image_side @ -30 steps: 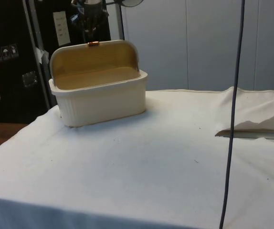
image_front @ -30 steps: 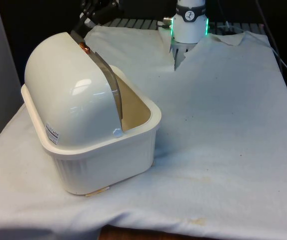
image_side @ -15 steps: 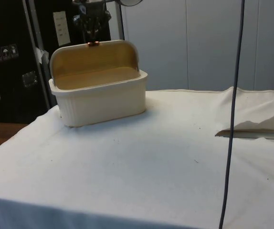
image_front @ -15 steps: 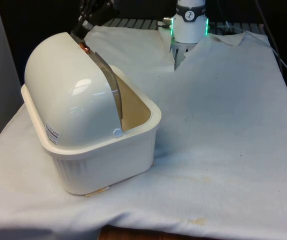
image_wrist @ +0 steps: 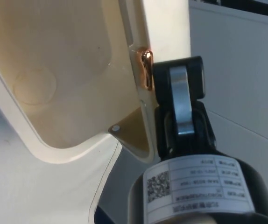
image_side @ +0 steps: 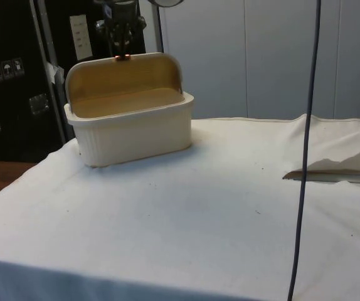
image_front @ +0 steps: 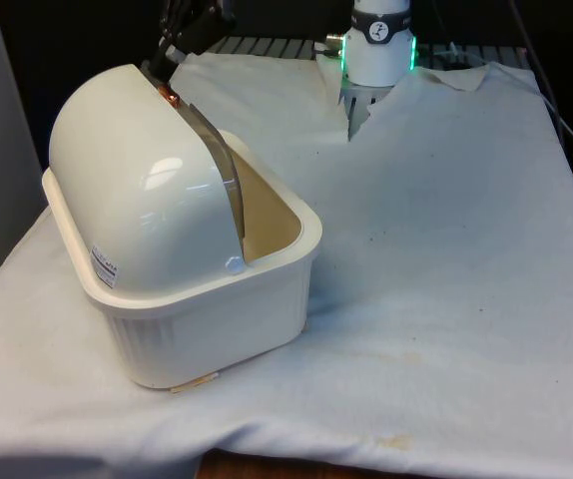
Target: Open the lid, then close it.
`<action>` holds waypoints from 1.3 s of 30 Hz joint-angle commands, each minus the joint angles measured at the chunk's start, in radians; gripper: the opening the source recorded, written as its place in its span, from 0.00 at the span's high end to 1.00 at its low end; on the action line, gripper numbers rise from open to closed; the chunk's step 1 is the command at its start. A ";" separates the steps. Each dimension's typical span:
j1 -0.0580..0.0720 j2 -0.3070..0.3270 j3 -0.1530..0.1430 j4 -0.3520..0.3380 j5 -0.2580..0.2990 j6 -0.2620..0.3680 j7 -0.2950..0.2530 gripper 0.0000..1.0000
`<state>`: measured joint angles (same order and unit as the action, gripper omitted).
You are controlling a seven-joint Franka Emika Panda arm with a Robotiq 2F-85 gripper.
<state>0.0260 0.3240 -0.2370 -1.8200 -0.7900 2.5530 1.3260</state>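
A cream bread box (image_front: 207,319) stands on the white cloth at the front view's left. Its rounded roll lid (image_front: 137,190) is rolled back, so the tan inside (image_side: 130,100) lies open. A small copper handle (image_front: 170,96) sits on the lid's raised edge at the top. My black gripper (image_front: 164,62) hangs just above and behind that handle, and in the side view the gripper (image_side: 121,45) points straight down at the handle (image_side: 123,57). In the wrist view the gripper (image_wrist: 173,79) lies right beside the copper handle (image_wrist: 146,70), against the lid's edge.
The white cloth (image_front: 436,230) runs wide and flat towards the front view's right. A dark cable (image_side: 305,157) hangs down in the side view's foreground. Dark cabinets (image_side: 17,75) stand behind the box.
The lid has stayed rolled back. The gripper has shifted very slightly at the handle, and the arm above it has turned a little.
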 commanded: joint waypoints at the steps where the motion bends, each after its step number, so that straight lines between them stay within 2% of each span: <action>1: -0.008 0.004 0.008 0.004 0.021 0.004 -0.020 1.00; 6: -0.008 0.002 0.002 0.022 0.026 -0.007 -0.030 1.00; 7: 0.000 0.005 -0.008 0.024 0.000 -0.003 -0.005 1.00; 8: -0.008 0.002 0.001 0.027 0.027 -0.009 -0.033 1.00; 15: -0.003 0.012 -0.006 0.040 0.024 -0.021 -0.025 1.00; 16: 0.001 0.009 -0.011 0.040 0.008 -0.020 -0.019 1.00; 17: -0.003 0.013 -0.006 0.040 0.024 -0.022 -0.023 1.00; 24: -0.001 0.024 -0.008 0.051 0.032 -0.031 -0.015 1.00; 25: 0.001 0.017 -0.011 0.044 0.020 -0.026 -0.015 1.00; 30: -0.003 0.040 -0.008 0.065 0.036 -0.035 -0.007 1.00; 34: 0.001 0.051 -0.011 0.069 0.028 -0.036 0.004 1.00; 39: -0.001 0.056 -0.009 0.072 0.042 -0.042 0.012 1.00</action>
<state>0.0270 0.3800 -0.2490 -1.7500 -0.7540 2.5120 1.3370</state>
